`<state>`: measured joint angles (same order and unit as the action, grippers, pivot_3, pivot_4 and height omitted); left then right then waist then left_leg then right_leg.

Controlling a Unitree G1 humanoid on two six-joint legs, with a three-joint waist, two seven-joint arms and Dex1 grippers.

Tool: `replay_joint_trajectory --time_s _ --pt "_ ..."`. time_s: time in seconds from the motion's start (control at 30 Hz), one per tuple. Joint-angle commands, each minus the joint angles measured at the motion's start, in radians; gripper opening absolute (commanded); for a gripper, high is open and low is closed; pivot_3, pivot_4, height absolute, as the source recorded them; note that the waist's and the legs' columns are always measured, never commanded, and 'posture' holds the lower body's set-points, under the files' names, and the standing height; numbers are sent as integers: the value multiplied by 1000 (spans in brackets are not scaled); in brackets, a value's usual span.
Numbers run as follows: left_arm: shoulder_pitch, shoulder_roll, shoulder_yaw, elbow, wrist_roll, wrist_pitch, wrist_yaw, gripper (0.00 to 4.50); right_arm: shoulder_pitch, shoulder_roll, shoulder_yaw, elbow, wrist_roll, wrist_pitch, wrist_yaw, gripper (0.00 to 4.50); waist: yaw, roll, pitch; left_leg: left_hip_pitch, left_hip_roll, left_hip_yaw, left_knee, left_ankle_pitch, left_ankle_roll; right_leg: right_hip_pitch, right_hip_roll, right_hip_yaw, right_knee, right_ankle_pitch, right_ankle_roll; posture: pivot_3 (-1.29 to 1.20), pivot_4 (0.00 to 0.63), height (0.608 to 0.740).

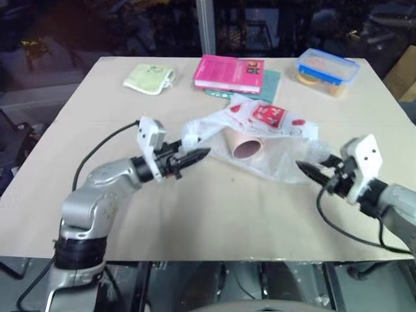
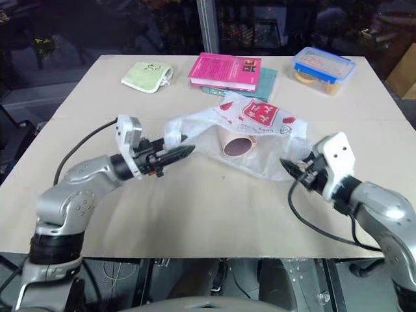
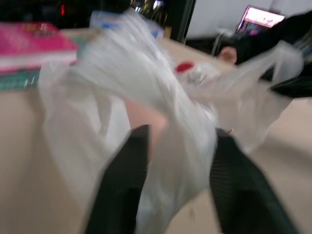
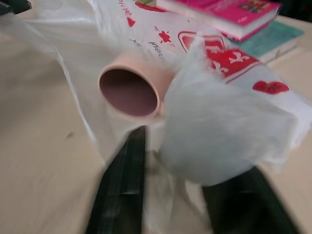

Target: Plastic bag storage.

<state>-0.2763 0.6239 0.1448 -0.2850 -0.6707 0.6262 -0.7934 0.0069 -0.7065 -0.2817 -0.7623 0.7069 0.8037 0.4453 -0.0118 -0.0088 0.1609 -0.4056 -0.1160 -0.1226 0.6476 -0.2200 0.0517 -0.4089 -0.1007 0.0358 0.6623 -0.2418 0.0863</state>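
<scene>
Tools: left tool (image 1: 198,156) and right tool (image 1: 304,169) both spread, bag film between each one's fingers, nothing pinched.
Bag: plastic bag (image 1: 273,123) lies crumpled mid-desk (image 1: 214,221), between the tools, pink cup (image 1: 247,148) inside it.
Handling: light, limp, slippery; likely best pinched at bunched edges or loop handles.
Far: pink book (image 1: 229,73), green cloth (image 1: 149,78), lidded box (image 1: 327,68).
</scene>
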Motion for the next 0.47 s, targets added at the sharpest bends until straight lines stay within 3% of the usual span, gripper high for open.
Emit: replay_joint_trajectory --time_s 0.03,0.1,0.27,0.47 --pt "71 45 58 -58 31 -58 -17 3824 104 -44 -123 -112 43 -13 62 3700 6 0 0 0 0 0 0 0 0 0 0 0 0 0 0 0 150 740" --pt "142 72 84 -60 76 -99 -16 4500 212 -63 -199 -158 65 -7 103 4454 13 0 0 -1 0 0 -1 0 0 0 -1 0 -1 0 0 0 150 740" --pt "302 102 178 -52 92 -148 -40 4500 472 -76 -382 -166 -27 -81 219 4454 27 0 -1 -3 0 1 -3 -1 1 -3 -2 0 -4 0 0 0 150 740" --pt "321 101 233 -21 81 -136 -33 4500 533 -80 -409 -81 -104 -164 278 4454 28 -1 -1 -4 0 0 1 -4 -3 -1 -2 -2 -5 -2 -2 0 150 740"
